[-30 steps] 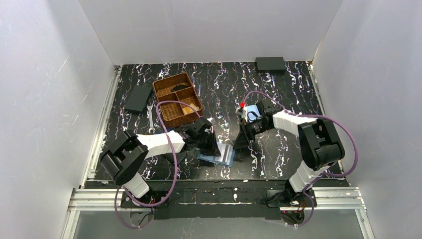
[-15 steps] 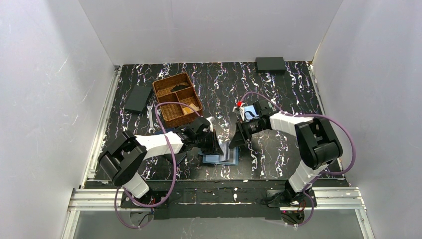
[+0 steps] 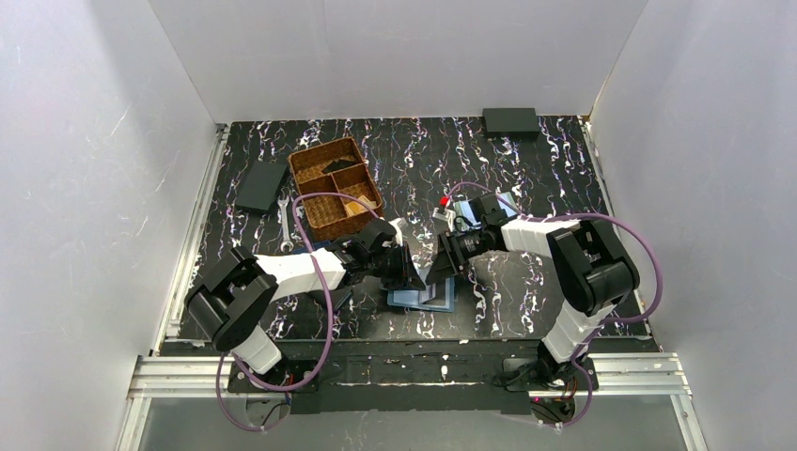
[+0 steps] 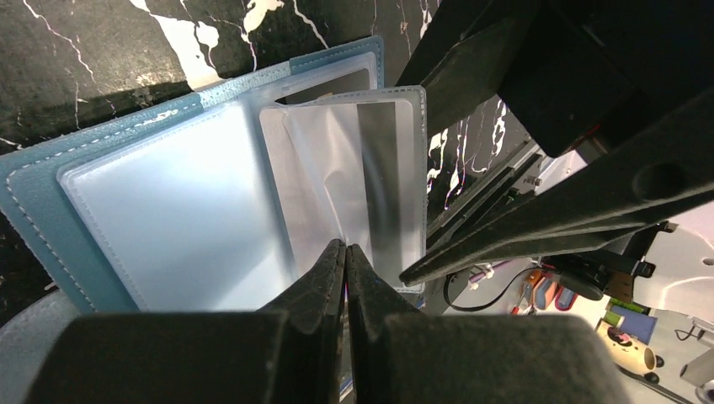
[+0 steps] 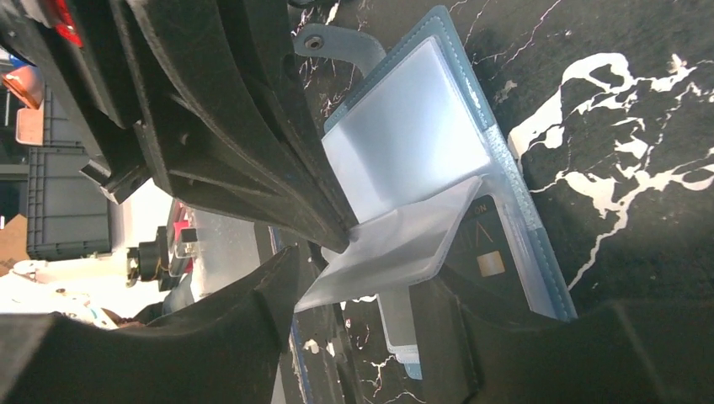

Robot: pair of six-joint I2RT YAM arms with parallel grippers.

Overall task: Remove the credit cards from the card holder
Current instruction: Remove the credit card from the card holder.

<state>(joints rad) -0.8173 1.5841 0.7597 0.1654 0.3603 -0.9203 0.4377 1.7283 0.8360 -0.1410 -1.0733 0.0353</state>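
The steel-blue card holder (image 3: 423, 297) lies open on the table between my two grippers. It shows in the left wrist view (image 4: 34, 194) with clear plastic sleeves (image 4: 168, 219). My left gripper (image 4: 346, 249) is shut on the edge of one clear sleeve (image 4: 354, 160) and holds it lifted off the others. In the right wrist view this sleeve (image 5: 404, 244) stands raised, and a dark card with a gold chip (image 5: 488, 263) sits in the pocket under it. My right gripper (image 5: 370, 337) is open, its jaws either side of the raised sleeve.
A wicker basket (image 3: 335, 186) stands at the back left, with a black wallet (image 3: 260, 186) and a wrench (image 3: 285, 224) beside it. A black box (image 3: 510, 120) lies at the far right. The walls are white.
My right gripper has moved a little to the left at the card holder. The holder has slid a little to the right. My left gripper stays shut on the sleeve.
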